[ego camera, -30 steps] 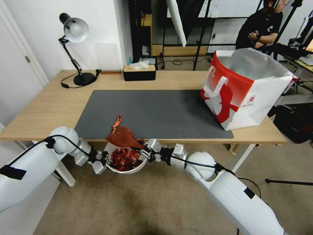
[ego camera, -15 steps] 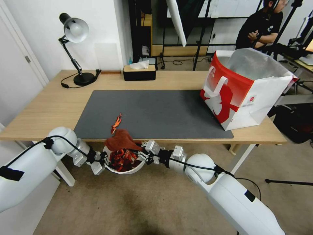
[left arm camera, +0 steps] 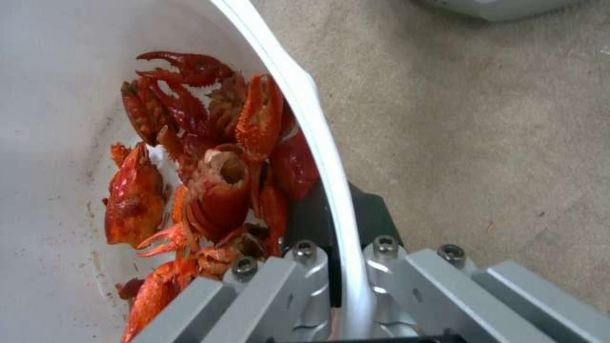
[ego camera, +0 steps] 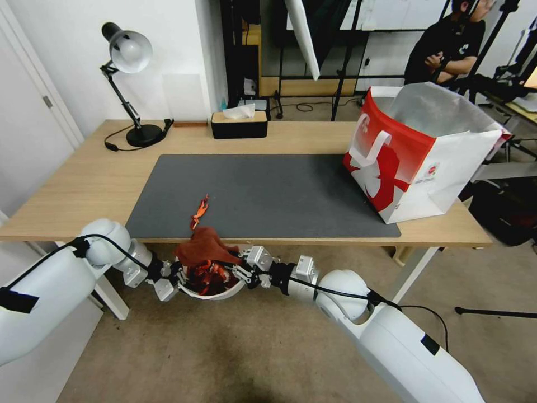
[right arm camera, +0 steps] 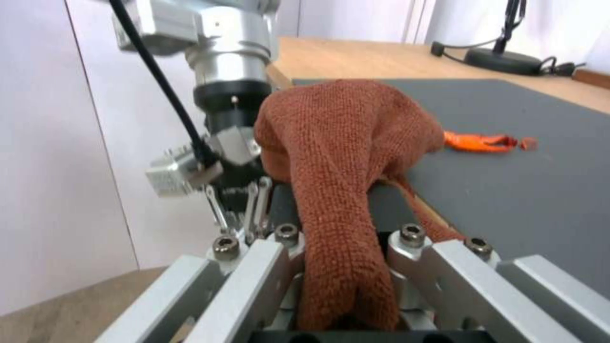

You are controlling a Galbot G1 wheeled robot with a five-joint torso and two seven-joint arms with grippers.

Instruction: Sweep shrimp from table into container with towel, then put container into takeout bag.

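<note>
Just below the table's [ego camera: 84, 173] near edge, my left gripper [ego camera: 173, 277] is shut on the rim of the white container [ego camera: 215, 294]. The left wrist view shows that rim [left arm camera: 318, 143] pinched between the fingers [left arm camera: 299, 276]. Many red shrimp [left arm camera: 216, 176] lie in the container [ego camera: 206, 274]. My right gripper [ego camera: 238, 268] is shut on the rust-brown towel [ego camera: 204, 246], which drapes over the container. In the right wrist view the towel [right arm camera: 343, 143] bunches against the table edge. One shrimp [ego camera: 198, 211] lies on the grey mat [ego camera: 279, 190]. The takeout bag [ego camera: 419, 151] stands open at the table's right end.
A black desk lamp [ego camera: 131, 84] and a black tissue box [ego camera: 239, 124] stand along the table's far side. Beige carpet [ego camera: 251, 347] lies under the container. The left arm's wrist [right arm camera: 228, 71] shows close beside the towel.
The right gripper still holds the towel over the container. Both grippers and the container have shifted slightly left and lower. The stray shrimp stays on the mat.
</note>
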